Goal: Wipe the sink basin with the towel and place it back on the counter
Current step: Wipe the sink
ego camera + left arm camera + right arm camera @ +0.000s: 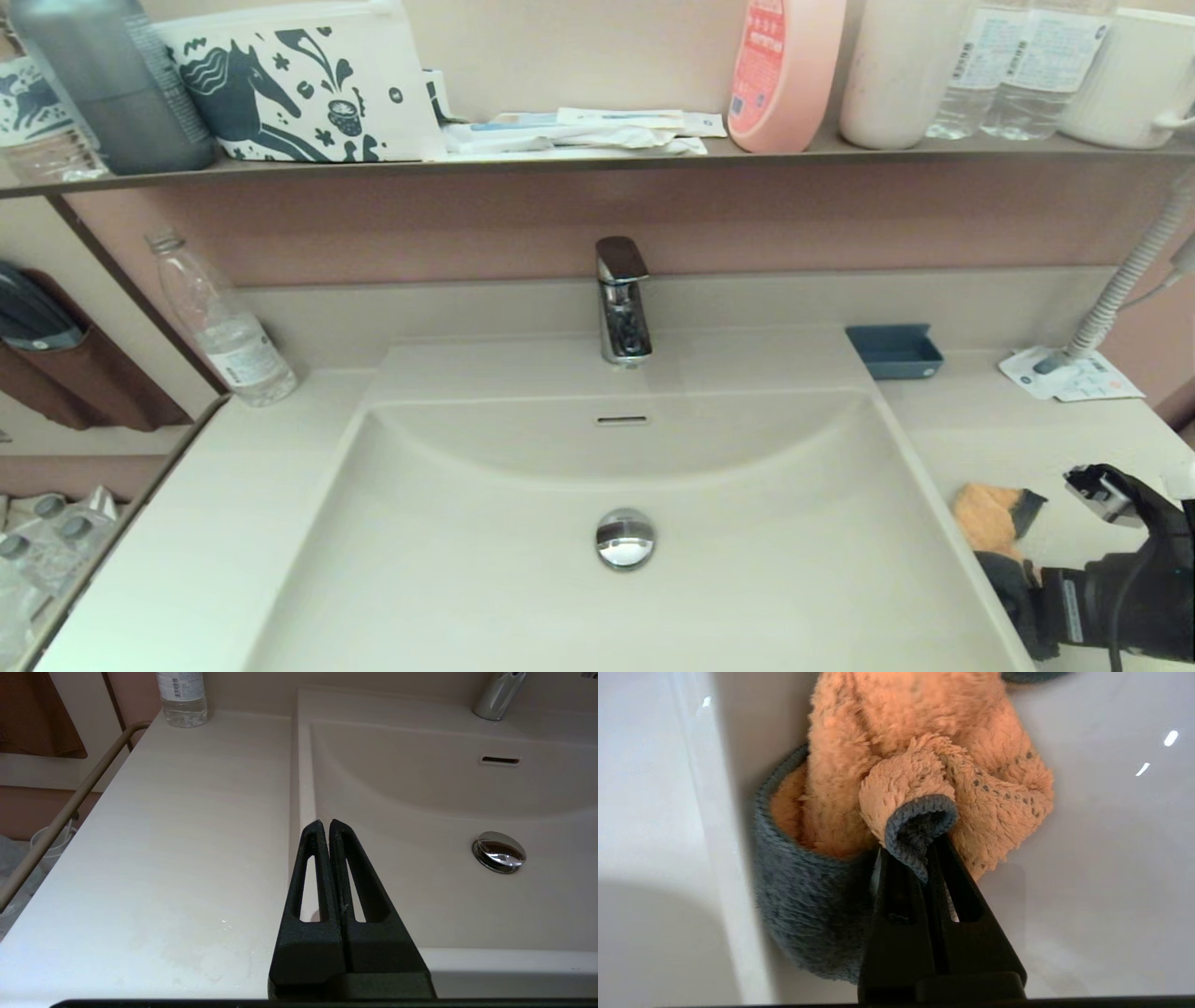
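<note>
The towel (986, 519), orange-tan with a dark grey underside, lies bunched on the counter (1018, 439) just right of the sink basin (775, 569). My right gripper (923, 857) is shut on a folded grey-edged corner of the towel (924, 765), low over the counter at the front right. In the head view its dark fingers (1016, 583) sit just in front of the cloth. My left gripper (325, 824) is shut and holds nothing; it hovers over the basin's left rim near the front and is out of the head view. The basin (420, 896) holds a chrome drain plug (625, 539).
A chrome faucet (623, 299) stands behind the basin above the overflow slot (622, 420). A blue tray (894, 351) and paper cards (1074, 375) with a grey hose (1125, 280) sit at the back right. A water bottle (224, 327) stands at the back left. A shelf (597, 161) with bottles runs above.
</note>
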Robot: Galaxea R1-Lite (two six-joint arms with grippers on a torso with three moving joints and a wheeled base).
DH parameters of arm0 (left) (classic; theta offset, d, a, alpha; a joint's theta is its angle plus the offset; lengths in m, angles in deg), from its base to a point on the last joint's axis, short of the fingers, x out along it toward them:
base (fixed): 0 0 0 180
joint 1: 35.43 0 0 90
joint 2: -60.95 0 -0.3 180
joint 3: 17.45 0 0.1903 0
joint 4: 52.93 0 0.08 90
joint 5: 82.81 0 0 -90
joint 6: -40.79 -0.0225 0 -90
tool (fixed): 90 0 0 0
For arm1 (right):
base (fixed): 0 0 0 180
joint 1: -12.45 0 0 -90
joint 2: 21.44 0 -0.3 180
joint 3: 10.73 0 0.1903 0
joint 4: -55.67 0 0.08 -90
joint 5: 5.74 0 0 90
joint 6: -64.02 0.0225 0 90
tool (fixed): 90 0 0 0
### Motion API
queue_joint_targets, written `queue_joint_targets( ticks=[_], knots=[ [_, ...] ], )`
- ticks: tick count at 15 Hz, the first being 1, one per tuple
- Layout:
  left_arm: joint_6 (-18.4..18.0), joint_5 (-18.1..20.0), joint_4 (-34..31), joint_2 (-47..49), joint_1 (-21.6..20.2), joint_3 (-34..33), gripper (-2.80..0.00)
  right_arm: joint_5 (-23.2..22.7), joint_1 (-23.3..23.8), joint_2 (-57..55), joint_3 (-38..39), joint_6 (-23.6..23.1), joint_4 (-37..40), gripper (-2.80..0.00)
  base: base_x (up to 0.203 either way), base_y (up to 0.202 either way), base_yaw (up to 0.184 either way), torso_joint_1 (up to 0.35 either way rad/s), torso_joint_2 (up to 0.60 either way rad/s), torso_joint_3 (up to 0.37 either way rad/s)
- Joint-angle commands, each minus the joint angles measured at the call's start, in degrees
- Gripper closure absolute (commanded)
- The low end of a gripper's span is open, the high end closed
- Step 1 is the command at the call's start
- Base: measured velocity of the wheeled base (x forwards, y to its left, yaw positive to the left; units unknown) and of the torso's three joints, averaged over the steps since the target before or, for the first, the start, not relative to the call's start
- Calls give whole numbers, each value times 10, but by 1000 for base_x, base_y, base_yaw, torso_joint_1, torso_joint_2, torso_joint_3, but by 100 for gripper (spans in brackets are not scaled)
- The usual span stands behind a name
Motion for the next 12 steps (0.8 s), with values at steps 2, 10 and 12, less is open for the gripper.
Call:
queue_joint_targets(
  ticks=[2, 10, 12],
  knots=[
    [0, 0, 1, 1, 0, 0, 0, 11, 58, -13, -7, -42, -3, 0, 0, 0, 0, 0, 0, 0],
    [0, 0, 1, 0, 0, 0, 0, 12, 63, -85, -9, -41, -157, 0, 0, 0, 0, 0, 0, 0],
    [0, 0, 1, 0, 0, 0, 0, 11, 61, -125, -8, -30, -212, 0, 0, 0, 0, 0, 0, 0]
  ],
)
